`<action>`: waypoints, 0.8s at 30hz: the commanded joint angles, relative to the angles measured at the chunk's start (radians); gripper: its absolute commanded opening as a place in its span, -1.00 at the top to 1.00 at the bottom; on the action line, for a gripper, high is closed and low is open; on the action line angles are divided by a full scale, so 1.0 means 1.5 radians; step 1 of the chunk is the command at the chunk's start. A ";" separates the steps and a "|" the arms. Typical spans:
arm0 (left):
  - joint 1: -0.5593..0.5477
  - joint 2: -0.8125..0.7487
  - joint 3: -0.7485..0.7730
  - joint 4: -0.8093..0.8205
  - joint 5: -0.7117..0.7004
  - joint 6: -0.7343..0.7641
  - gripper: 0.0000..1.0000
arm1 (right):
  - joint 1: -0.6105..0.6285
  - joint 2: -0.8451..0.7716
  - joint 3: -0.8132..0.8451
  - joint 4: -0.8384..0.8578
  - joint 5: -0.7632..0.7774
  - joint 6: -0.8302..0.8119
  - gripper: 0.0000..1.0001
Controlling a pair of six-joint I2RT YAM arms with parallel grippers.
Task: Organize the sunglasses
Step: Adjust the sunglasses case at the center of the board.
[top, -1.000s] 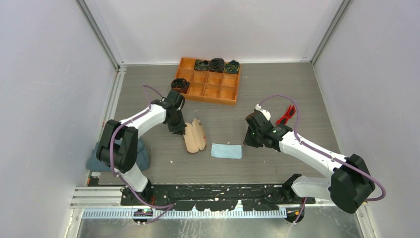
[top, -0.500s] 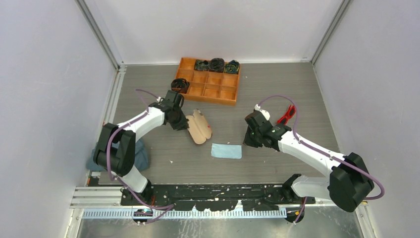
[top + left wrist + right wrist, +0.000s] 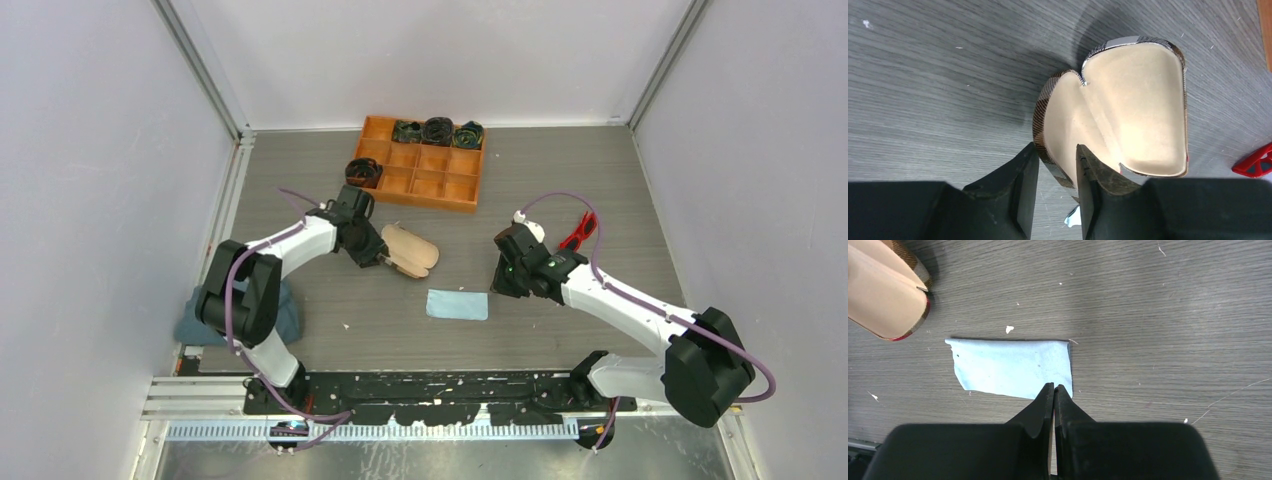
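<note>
1. Lying open with its lining up, the case sits left of centre, ready, I judge, to take the sunglasses.
2. Left gripper straddles the case's rim with its fingers partly apart; whether they pinch it I cannot tell.
3. Right gripper is closed on nothing and hovers at the cloth's right end.
4. Sunglasses lie on the table right of centre, well apart from the case, with neither gripper touching them.

the table is matt grey wood-grain, the case is plaid fabric outside with a tan suede-like lining (matt, faintly fuzzy), the cloth is thin, smooth blue fabric, and the sunglasses are glossy red plastic.
</note>
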 commanded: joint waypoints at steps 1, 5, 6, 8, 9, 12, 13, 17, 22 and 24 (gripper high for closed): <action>-0.001 -0.052 0.001 -0.029 -0.023 -0.007 0.27 | -0.003 -0.003 0.009 0.017 -0.002 0.002 0.84; -0.001 -0.158 -0.009 -0.069 -0.078 0.005 0.17 | -0.002 -0.012 0.007 0.011 0.006 0.000 0.80; -0.001 -0.173 -0.010 -0.079 -0.088 0.011 0.16 | -0.003 -0.013 0.005 0.010 0.007 -0.002 0.78; -0.006 -0.230 -0.017 -0.090 -0.102 0.021 0.14 | -0.003 -0.012 0.002 0.010 0.008 -0.003 0.75; -0.011 -0.252 -0.023 -0.094 -0.107 0.025 0.13 | -0.003 -0.011 -0.001 0.011 0.008 -0.002 0.74; -0.050 -0.310 -0.049 -0.087 -0.122 0.033 0.13 | -0.003 -0.002 0.000 0.010 0.014 -0.009 0.67; -0.073 -0.326 -0.058 -0.082 -0.133 0.034 0.13 | -0.002 0.001 0.005 0.009 0.017 -0.015 0.65; -0.182 -0.344 -0.073 -0.073 -0.176 0.046 0.10 | -0.002 0.015 0.033 0.003 0.025 -0.036 0.60; -0.279 -0.296 -0.090 -0.038 -0.167 0.051 0.08 | -0.003 0.022 0.033 0.021 0.001 -0.020 0.56; -0.301 -0.267 -0.085 -0.037 -0.160 0.064 0.08 | -0.002 0.024 0.019 0.029 -0.004 -0.012 0.56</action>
